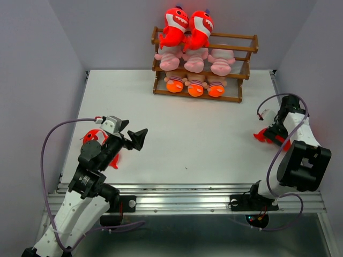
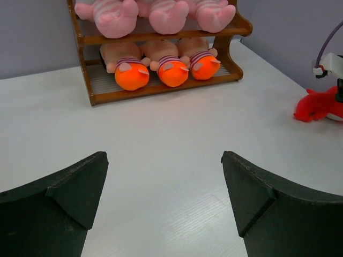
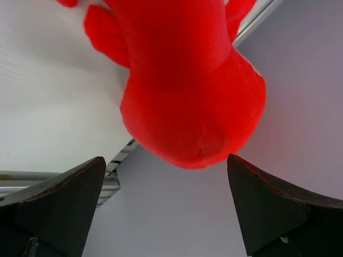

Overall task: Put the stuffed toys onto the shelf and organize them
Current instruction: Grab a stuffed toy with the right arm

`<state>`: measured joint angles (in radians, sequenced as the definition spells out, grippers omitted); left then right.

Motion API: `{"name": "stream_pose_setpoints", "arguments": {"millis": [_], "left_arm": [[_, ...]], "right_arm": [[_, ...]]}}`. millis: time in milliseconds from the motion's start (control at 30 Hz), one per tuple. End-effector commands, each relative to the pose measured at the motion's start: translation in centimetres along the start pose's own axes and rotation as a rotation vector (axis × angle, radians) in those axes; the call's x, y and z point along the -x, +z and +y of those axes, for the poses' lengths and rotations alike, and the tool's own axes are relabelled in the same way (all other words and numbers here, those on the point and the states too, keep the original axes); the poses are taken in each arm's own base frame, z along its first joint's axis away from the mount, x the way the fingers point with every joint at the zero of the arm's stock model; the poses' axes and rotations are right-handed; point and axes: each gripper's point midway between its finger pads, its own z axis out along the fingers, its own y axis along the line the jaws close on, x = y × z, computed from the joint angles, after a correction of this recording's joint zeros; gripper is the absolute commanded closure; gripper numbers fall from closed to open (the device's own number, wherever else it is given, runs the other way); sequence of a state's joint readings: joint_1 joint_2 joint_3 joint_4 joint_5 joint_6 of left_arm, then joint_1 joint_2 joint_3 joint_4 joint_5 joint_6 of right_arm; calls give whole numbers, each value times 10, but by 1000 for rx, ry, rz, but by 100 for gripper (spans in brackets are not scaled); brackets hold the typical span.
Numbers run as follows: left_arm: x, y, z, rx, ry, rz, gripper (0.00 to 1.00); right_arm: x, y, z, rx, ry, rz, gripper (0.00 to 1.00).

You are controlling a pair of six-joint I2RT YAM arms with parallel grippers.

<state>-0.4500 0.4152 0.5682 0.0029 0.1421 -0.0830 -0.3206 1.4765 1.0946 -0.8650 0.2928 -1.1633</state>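
The brown shelf point(image 1: 244, 51) stands at the back of the table. Two red sharks point(image 1: 185, 27) sit on its top tier, three pink striped toys point(image 1: 194, 59) on the middle, and three orange-footed dolls point(image 1: 195, 85) on the bottom. Another red shark point(image 1: 95, 136) lies at the left, partly under my left arm. My left gripper point(image 1: 133, 134) hovers open and empty over bare table point(image 2: 163, 155). At the right edge a further red shark point(image 1: 264, 136) point(image 3: 187, 80) lies just ahead of my right gripper point(image 1: 272, 134) point(image 3: 165, 159), which is open and touches nothing.
Grey walls close in the white table point(image 1: 187, 144) at the back and both sides. A metal rail point(image 1: 187, 187) runs along the near edge by the arm bases. The left wrist view shows the shelf point(image 2: 86, 69) ahead and the right-hand shark point(image 2: 319, 104).
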Motion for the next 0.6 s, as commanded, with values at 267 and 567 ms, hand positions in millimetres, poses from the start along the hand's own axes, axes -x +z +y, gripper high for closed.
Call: {"name": "stream_pose_setpoints", "arguments": {"millis": [267,567], "left_arm": [[1,4,-15,-92,3,-14,1],[-12,4,-61,-374,-19,11,1]], "right_arm": [[-39,50,-27,-81,26,105,13],[-13,44,-7,-17,75,-120,80]]}}
